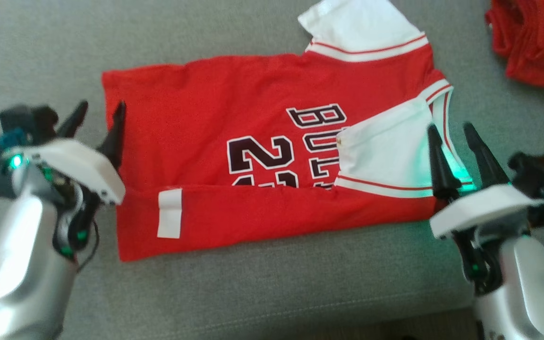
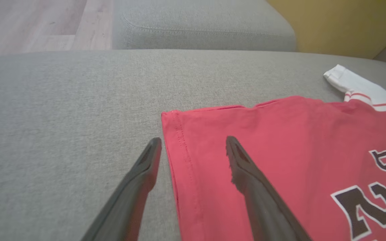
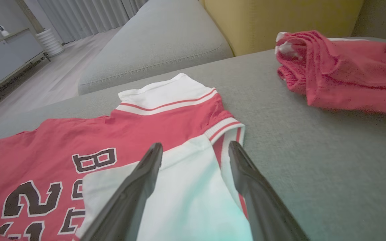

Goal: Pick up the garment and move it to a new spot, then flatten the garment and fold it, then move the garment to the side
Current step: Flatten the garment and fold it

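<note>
The garment (image 1: 234, 118) is a red jersey with white sleeves and dark lettering, spread on the grey sofa cushion (image 1: 276, 293). Its near long edge is folded up over the front, and one white sleeve (image 1: 385, 151) lies folded in over the print. My left gripper (image 1: 101, 112) stands open at the jersey's hem end, one finger over the red cloth (image 2: 280, 140) and one over the cushion, nothing between them. My right gripper (image 1: 450, 131) is open above the folded sleeve (image 3: 193, 201) near the collar end, holding nothing.
A second red garment (image 1: 536, 42) lies bunched at the far right of the cushion (image 3: 347, 70). Another grey cushion (image 3: 166, 47) and a yellow backrest (image 3: 280, 20) lie beyond. Wooden floor (image 2: 32, 23) shows past the cushion's edge.
</note>
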